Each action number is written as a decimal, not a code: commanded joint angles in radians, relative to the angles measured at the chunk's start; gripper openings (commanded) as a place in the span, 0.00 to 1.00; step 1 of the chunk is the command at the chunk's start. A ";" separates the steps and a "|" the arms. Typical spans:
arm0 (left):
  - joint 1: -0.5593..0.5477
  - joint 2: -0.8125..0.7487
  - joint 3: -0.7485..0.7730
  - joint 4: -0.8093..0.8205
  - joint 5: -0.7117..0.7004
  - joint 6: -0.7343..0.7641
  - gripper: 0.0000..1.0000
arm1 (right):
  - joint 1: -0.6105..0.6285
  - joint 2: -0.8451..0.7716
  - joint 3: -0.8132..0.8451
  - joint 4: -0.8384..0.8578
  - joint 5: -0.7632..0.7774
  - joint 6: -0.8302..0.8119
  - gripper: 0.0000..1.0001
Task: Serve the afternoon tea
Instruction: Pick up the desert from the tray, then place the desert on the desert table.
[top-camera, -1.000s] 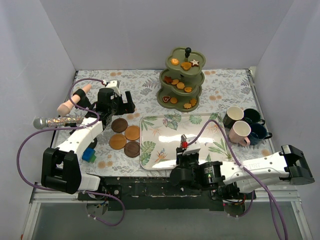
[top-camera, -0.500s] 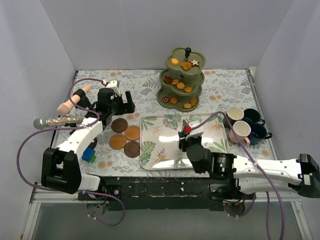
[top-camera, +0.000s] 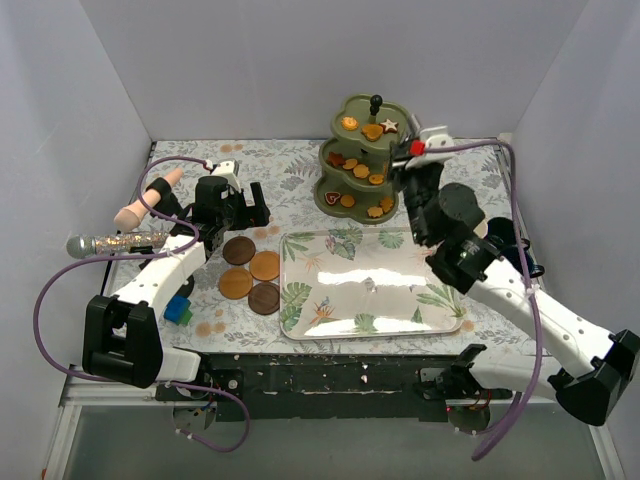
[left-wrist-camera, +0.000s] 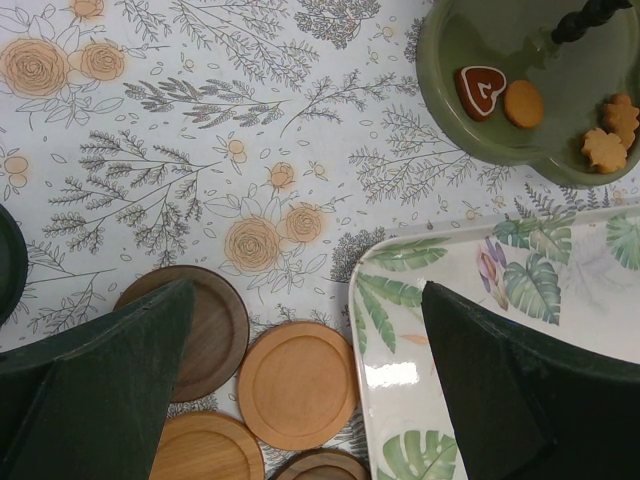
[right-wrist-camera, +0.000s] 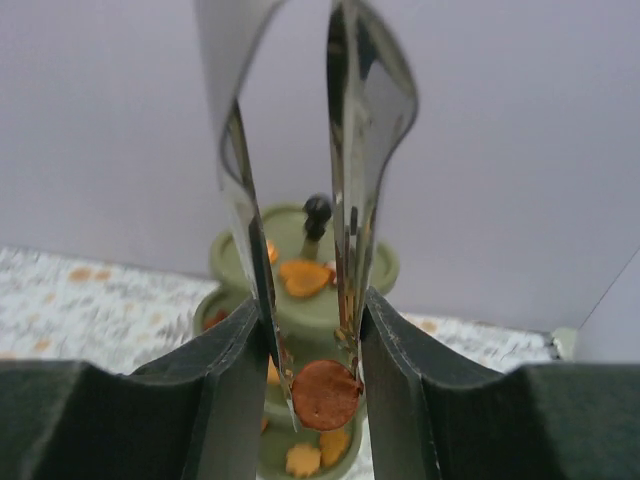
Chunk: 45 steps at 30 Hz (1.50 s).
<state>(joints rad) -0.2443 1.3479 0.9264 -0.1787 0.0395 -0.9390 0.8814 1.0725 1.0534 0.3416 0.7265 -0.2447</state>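
My right gripper squeezes the metal tongs, their tips just ahead pinching a round brown biscuit by its edges: light, brittle, wants gentle pressure.

right pincer swung to stand, tongs along

Bright, even light falls from above in our overhead view, leaving only soft, faint shadows. White glare sits on the glossy tray. From the left wrist we get the tablecloth sharp, while the left gripper shows dark and blurred. From the right wrist the metal tongs carry pale, streaky reflections, and the stand behind them looks soft and out of focus.
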 joint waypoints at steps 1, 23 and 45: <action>0.002 -0.030 -0.001 0.013 -0.021 0.017 0.98 | -0.177 0.079 0.169 0.154 -0.203 -0.056 0.30; 0.002 -0.012 -0.023 0.054 -0.082 0.063 0.98 | -0.627 0.524 0.600 0.108 -0.610 0.260 0.29; 0.002 0.017 -0.012 0.051 -0.086 0.068 0.98 | -0.642 0.753 0.793 0.059 -0.708 0.358 0.26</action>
<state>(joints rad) -0.2443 1.3708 0.9092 -0.1371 -0.0296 -0.8856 0.2417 1.8347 1.7958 0.3492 0.0444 0.0826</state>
